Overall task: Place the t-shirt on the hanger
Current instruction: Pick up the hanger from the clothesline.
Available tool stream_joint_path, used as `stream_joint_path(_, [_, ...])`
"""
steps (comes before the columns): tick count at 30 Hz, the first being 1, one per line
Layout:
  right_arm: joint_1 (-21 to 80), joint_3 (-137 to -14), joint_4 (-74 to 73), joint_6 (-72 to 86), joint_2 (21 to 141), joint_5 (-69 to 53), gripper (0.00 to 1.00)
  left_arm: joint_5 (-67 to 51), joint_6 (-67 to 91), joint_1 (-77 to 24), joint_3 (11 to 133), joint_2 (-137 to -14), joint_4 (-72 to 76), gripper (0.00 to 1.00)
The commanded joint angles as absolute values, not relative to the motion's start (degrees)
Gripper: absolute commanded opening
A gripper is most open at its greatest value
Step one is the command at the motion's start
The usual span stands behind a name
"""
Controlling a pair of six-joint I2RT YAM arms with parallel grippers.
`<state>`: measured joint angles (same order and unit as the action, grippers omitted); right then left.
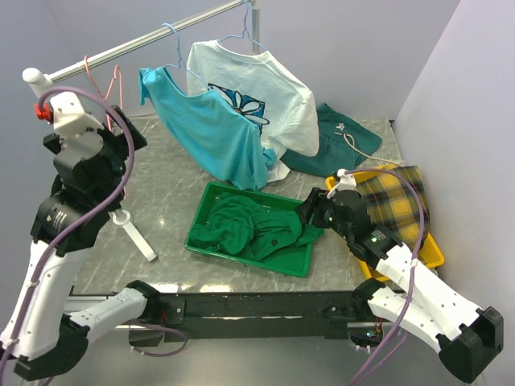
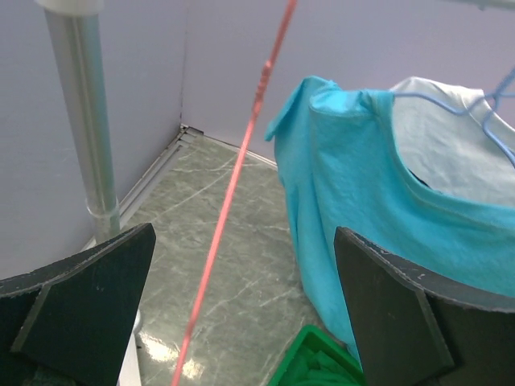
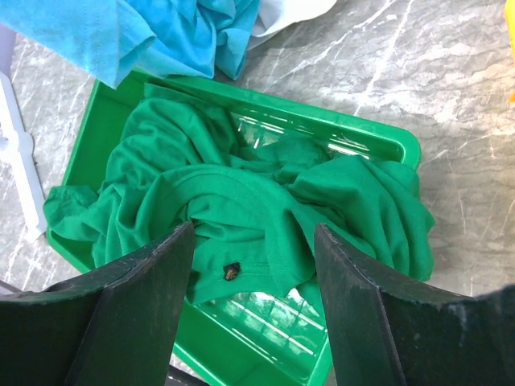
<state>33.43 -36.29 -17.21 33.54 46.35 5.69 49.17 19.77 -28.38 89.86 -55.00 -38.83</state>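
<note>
Pose: left arm raised by the rail [image 1: 145, 40], left tool [image 2: 241, 314] wide open, hanger [image 2: 233, 185] wire between its fingers [image 2: 80, 305], ungripped. Right arm stretched low; right tool [image 3: 253, 241] open, empty, above t-shirt [image 3: 241, 201] crumpled in tray [image 3: 378, 137].

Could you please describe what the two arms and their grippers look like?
The left arm and right arm have white shells, black joints and a lilac cable each. The left gripper and right gripper carry flat, dark, wedge-shaped fingers.
</note>
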Motion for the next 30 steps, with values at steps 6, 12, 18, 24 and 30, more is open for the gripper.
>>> stream_joint_path(6, [33.05, -37.26, -17.4, 32.17, 44.39, 5.89, 0.68, 18.48, 20.03, -5.21, 96.32, -61.61, -39.72, 0.97])
stream_joint_path(12, [33.05, -37.7, -18.28, 31.82, 43.86, 5.98, 0.69, 5.39, 22.41, -0.18, 96.42, -63.81, -37.97, 0.84])
stream_joint_path(18, [33.05, -37.44, -18.54, 31.73, 43.24, 5.8, 0.68, 0.53, 24.61, 2.99, 93.87, -63.63, -35.86, 0.64])
stream_joint_path(24, [33.13, -37.62, -19.16, 31.29, 43.16, 6.06, 0.69, -0.88, 25.84, 3.78, 90.44, -62.14, -34.02, 0.41])
stream_joint_path(30, [33.13, -37.71, -19.16, 31.55, 42.72, 5.71, 0.69, -4.13, 28.65, 3.96, 85.35, -60.91, -30.94, 0.3])
